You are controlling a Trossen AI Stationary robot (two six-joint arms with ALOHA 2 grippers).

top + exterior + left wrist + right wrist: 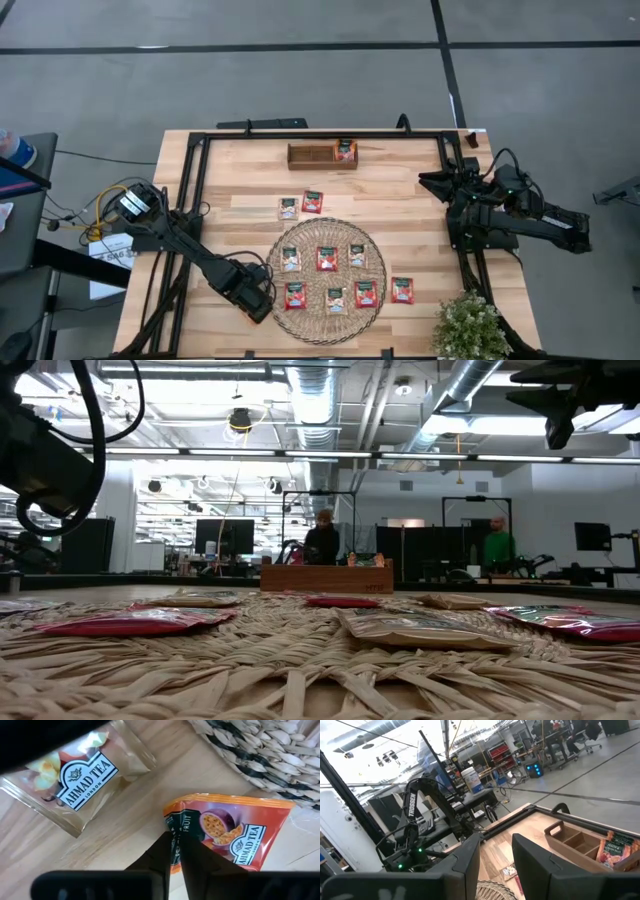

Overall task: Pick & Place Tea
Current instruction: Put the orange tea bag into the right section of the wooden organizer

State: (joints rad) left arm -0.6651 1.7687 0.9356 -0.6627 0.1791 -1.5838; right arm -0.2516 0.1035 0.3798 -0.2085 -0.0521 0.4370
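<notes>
The left gripper (175, 851) pinches the green-banded edge of a red-orange tea sachet (235, 832) beside the woven mat (290, 322) (near table edge). The wooden tray (305, 155) lies far across; the right gripper (496, 852), empty and parted, waits nearer it.

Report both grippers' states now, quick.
Left gripper: shut on a red-orange tea sachet, beside the woven mat.
Right gripper: open, empty, raised at the table's right side.

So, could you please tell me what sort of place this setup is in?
Probably an open-plan lab or workshop: exposed ceiling ducts, desks with monitors, people standing at workstations behind the table.
</notes>
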